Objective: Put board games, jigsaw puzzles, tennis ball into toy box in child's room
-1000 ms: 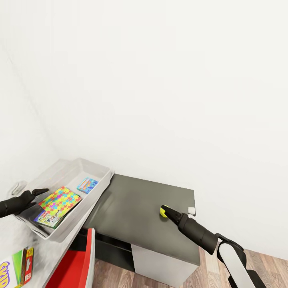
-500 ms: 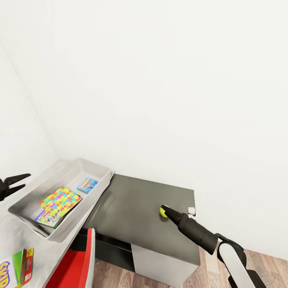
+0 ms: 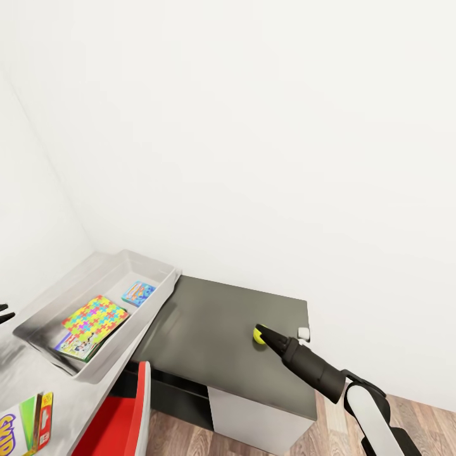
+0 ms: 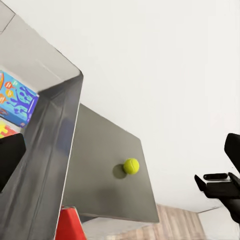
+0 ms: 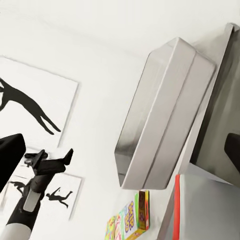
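I see the yellow-green tennis ball resting on the dark surface, clear of the tip of my right end effector, whose fingers look spread. The grey toy box runs lengthwise away from me, holding a bright jigsaw puzzle and a small blue box. My left end effector is open.

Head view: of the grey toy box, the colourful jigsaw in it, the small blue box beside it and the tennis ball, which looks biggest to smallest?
1. Toy box
2. Colourful jigsaw
3. Small blue box
4. Tennis ball
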{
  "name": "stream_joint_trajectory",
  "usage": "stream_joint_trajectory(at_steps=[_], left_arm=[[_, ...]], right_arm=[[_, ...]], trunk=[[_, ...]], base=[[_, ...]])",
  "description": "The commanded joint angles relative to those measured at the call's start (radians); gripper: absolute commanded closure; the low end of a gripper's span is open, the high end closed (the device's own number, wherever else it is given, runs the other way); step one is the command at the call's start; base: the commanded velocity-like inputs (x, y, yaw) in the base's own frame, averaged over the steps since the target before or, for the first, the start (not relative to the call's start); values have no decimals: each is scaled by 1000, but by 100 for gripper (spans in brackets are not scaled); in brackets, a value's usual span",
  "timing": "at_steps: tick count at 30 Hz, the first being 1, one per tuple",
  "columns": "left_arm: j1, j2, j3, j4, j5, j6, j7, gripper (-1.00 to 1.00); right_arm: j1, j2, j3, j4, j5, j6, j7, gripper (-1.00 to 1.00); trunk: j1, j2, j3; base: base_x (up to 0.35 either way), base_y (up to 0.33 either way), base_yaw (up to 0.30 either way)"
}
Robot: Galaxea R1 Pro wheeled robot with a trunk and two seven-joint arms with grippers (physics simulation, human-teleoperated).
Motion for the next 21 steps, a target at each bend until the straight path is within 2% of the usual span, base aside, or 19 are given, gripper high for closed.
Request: stream_joint_trajectory(at_steps=[1,2,6,11,21], left_arm=[[15,4,1,1,0,-4,-5,-100],[29,6,1,3,1,-17,-5,-100],[52,-14,11,25,3,-22,-5,-100],[80,-15,8,34,3,-12,-5,-100],[134,-30,4,33,6,0,-5,-100]], right_arm=[[-1,-1,0,0,-4,3,4,-100],[-1,-1,0,0,-4,3,9,-100],[-2,9,-2,3,-1,1,7,-100],[-2,10,-3,3,-1,2,6,-100],[-2,-10,-3,3,-2,2,6,-100]], trunk=[[1,-2,-2],[1,-2,-2],[1,-2,-2],[1,-2,-2],[1,-2,-2]], base=[[0,0,0],[0,0,0],[0,0,0],[0,0,0],[0,0,0]])
